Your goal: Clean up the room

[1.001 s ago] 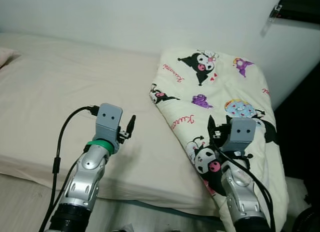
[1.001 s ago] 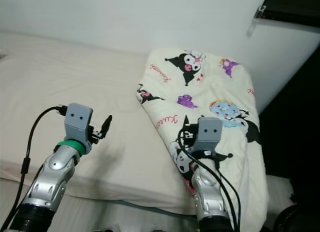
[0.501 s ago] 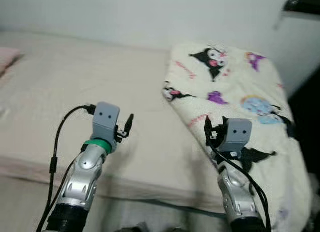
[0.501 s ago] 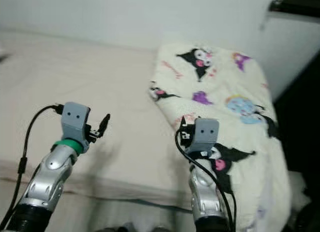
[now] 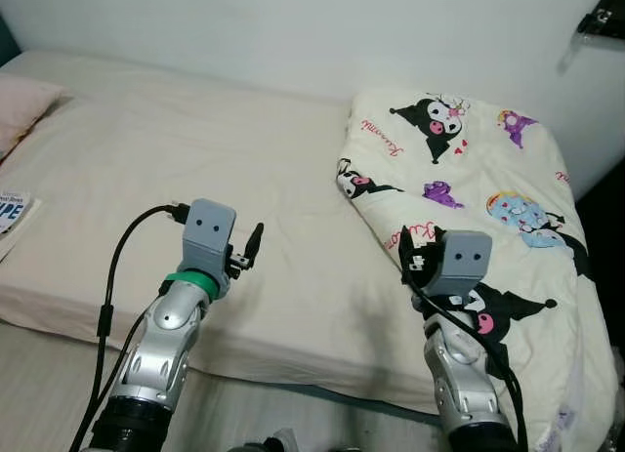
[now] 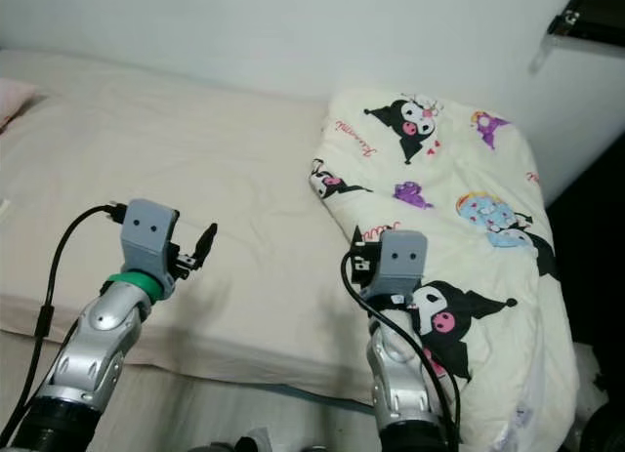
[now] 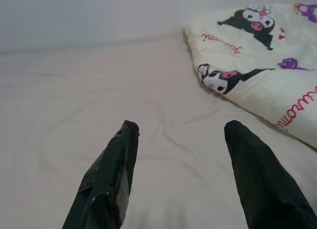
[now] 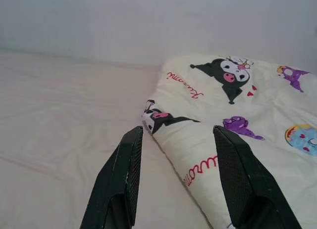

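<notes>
A folded cream quilt [image 5: 469, 179] printed with black cartoon figures lies on the right end of the bed [image 5: 195, 149], its edge hanging over the front. My left gripper [image 5: 250, 248] is raised over the bare cream sheet near the bed's front edge, open and holding nothing; in the left wrist view its gripper [image 7: 181, 127] points across the sheet toward the quilt [image 7: 257, 56]. My right gripper [image 5: 410, 257] hovers just before the quilt's near left edge, open too. In the right wrist view that gripper [image 8: 178, 132] frames the quilt's folded corner [image 8: 163, 117].
A pink pillow [image 5: 20, 105] lies at the bed's far left. A printed book or magazine [image 5: 12, 210] rests at the left edge. A white wall runs behind the bed, with a dark shelf [image 5: 598, 22] at top right. A dark gap shows right of the quilt.
The camera has swung to the left, so the whole scene sits further right; more of the pillow shows and the book has come into view. Both arms have moved along with the camera.
</notes>
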Motion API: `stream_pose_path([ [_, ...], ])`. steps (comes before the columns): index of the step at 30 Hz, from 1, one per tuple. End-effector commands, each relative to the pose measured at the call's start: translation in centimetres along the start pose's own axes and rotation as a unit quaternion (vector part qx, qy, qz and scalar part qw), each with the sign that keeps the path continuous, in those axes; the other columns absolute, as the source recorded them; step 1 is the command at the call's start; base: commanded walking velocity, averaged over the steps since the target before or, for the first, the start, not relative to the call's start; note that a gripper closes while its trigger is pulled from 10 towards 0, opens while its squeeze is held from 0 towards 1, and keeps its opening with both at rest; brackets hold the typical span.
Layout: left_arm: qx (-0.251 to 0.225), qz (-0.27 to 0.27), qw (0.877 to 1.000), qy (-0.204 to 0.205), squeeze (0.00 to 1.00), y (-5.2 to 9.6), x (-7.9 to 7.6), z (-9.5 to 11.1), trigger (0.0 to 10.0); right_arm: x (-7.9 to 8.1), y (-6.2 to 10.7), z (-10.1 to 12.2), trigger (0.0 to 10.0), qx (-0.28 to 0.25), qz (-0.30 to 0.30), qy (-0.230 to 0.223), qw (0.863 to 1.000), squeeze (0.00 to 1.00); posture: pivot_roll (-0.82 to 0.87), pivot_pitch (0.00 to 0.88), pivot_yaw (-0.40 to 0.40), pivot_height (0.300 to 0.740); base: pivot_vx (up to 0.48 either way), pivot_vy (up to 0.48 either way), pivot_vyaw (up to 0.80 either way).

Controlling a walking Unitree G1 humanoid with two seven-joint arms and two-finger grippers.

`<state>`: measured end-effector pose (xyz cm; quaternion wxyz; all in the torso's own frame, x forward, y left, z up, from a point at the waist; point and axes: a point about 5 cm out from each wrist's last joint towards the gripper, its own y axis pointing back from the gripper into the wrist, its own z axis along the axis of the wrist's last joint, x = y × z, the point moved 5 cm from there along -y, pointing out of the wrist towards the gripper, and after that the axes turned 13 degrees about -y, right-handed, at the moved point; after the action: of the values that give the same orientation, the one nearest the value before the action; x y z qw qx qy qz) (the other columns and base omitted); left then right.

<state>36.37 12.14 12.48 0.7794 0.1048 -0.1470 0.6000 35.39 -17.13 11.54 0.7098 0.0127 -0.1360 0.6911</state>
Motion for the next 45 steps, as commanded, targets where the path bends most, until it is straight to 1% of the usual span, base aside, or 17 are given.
stream_pose_path([
  [1,-0.004,-0.005,1.0,-0.005,0.0,0.2,-0.3,0.0,10.0,-0.5,0.3,-0.5,10.0,0.008,-0.007,-0.001,1.0,0.0,-0.05,0.033,0.047,0.74,0.0,-0.424,0.0],
  [8,0.001,-0.005,1.0,-0.005,0.0,0.2,-0.4,-0.2,10.0,-0.5,0.3,-0.5,10.0,0.009,-0.007,0.001,1.0,0.0,-0.05,0.03,0.044,0.74,0.0,-0.402,0.0],
  [10,0.01,-0.006,1.0,-0.004,0.0,0.2,-0.4,-0.5,10.0,-0.5,0.3,-0.5,10.0,0.009,-0.007,0.001,1.0,0.0,-0.05,0.029,0.044,0.74,0.0,0.0,0.0],
  [26,0.019,-0.008,1.0,-0.01,0.0,0.2,-0.5,-0.9,10.0,-0.6,0.3,-0.5,10.0,0.011,-0.007,0.003,1.0,0.0,-0.05,0.033,0.046,0.74,0.0,0.0,0.0],
  [30,0.021,-0.019,1.0,-0.012,0.0,0.3,-0.9,-1.2,10.0,-0.6,0.3,-0.6,10.0,0.012,-0.008,0.003,1.0,0.0,-0.05,0.034,0.047,0.74,0.0,0.0,0.0],
  [32,0.03,-0.03,0.999,-0.015,0.0,0.3,-1.5,-1.9,10.0,-0.7,0.3,-0.5,10.0,0.011,-0.011,0.007,1.0,0.0,-0.05,0.035,0.046,0.74,0.0,0.0,0.0],
  [35,0.034,-0.034,0.999,-0.017,0.0,0.3,-1.7,-2.3,10.0,-0.7,0.2,-0.5,10.0,0.011,-0.013,0.009,1.0,0.0,-0.05,0.036,0.046,0.74,0.0,0.0,0.0],
  [37,0.051,-0.048,0.997,-0.026,0.0,-0.1,-3.0,-3.5,10.0,-1.0,0.1,-0.5,10.0,0.012,-0.019,0.013,1.0,0.0,-0.05,0.039,0.044,0.74,0.0,0.0,0.0],
  [38,0.051,-0.048,0.997,-0.026,0.0,-0.1,-3.0,-3.5,10.0,-1.0,0.1,-0.5,10.0,0.012,-0.019,0.013,1.0,0.0,-0.05,0.039,0.044,0.74,0.0,0.0,0.0],
  [39,0.059,-0.054,0.996,-0.03,0.0,-0.3,-3.6,-4.1,10.0,-1.2,0.0,-0.6,10.0,0.015,-0.022,0.017,1.0,0.0,-0.05,0.044,0.046,0.74,0.0,0.0,0.0],
  [40,0.059,-0.054,0.996,-0.03,0.0,-0.3,-3.6,-4.1,10.0,-1.2,0.0,-0.6,10.0,0.015,-0.022,0.017,1.0,0.0,-0.05,0.044,0.046,0.74,0.0,0.0,0.0],
  [41,0.066,-0.058,0.996,-0.033,0.0,-0.4,-4.1,-4.5,10.0,-1.3,0.0,-0.6,10.0,0.016,-0.024,0.02,0.999,0.0,-0.06,0.046,0.047,0.74,0.0,0.0,0.0],
  [43,0.07,-0.06,0.995,-0.035,0.0,-0.5,-4.4,-4.7,10.0,-1.4,0.0,-0.6,10.0,0.016,-0.026,0.021,0.999,0.0,-0.06,0.047,0.047,0.74,0.0,0.0,0.0],
  [45,0.07,-0.06,0.995,-0.027,0.0,-0.5,-4.6,-4.6,10.0,-1.6,0.2,-0.5,10.0,0.015,-0.027,0.023,0.999,0.0,-0.07,0.051,0.047,0.73,0.0,0.0,0.0],
])
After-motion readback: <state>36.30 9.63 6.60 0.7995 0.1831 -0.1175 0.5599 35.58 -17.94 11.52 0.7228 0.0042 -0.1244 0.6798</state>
